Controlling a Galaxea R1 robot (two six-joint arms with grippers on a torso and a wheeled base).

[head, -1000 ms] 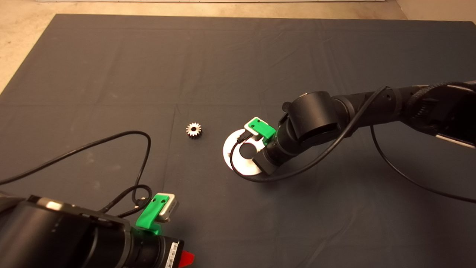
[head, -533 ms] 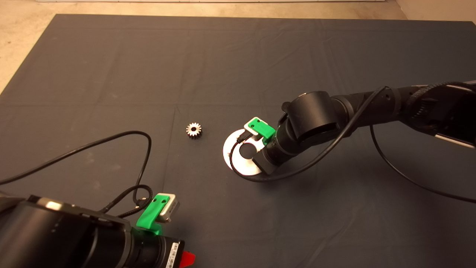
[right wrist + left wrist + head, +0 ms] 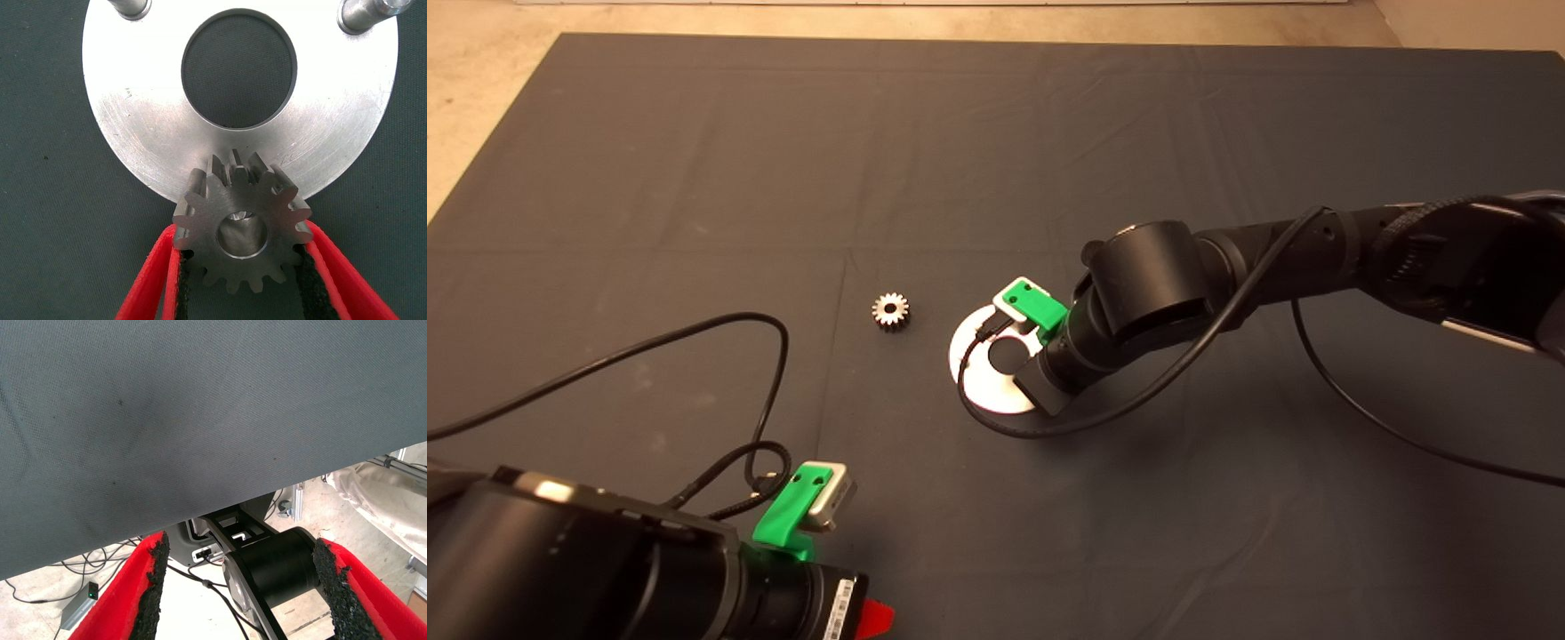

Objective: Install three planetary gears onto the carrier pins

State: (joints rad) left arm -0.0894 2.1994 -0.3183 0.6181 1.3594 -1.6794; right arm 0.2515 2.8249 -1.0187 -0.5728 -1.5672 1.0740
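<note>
While the right gripper [image 3: 243, 280] clamps 1 planetary gear [image 3: 241, 221] between its red fingers [image 3: 150, 280], that gear sits at the near rim of the silver disc [image 3: 140, 127], its bore showing a silvery pin end inside; whether it is fully seated cannot be told. 2 bare carrier pins [image 3: 130, 8] stand at the disc's far edge, either side of the central hole. From above, the right arm [image 3: 1227, 267] reaches in over the disc [image 3: 983, 391], hiding the held gear, and a second loose gear [image 3: 890, 311] lies flat on the mat just left of the disc, apart from it. A third gear does not show.

At the lower left edge the left gripper [image 3: 237, 587] waits with its pads [image 3: 157, 587] well apart and nothing between them. A small white label on that arm [image 3: 836, 609] carries print too small to read.

Dark grey cloth mat [image 3: 694, 160] covers the table, with faint creases and a black cable [image 3: 694, 329] looping across it. Beyond its far and left edges is a pale beige floor [image 3: 471, 80]. The left wrist view shows cables and a small grey box with a green light [image 3: 80, 607] on the floor.
</note>
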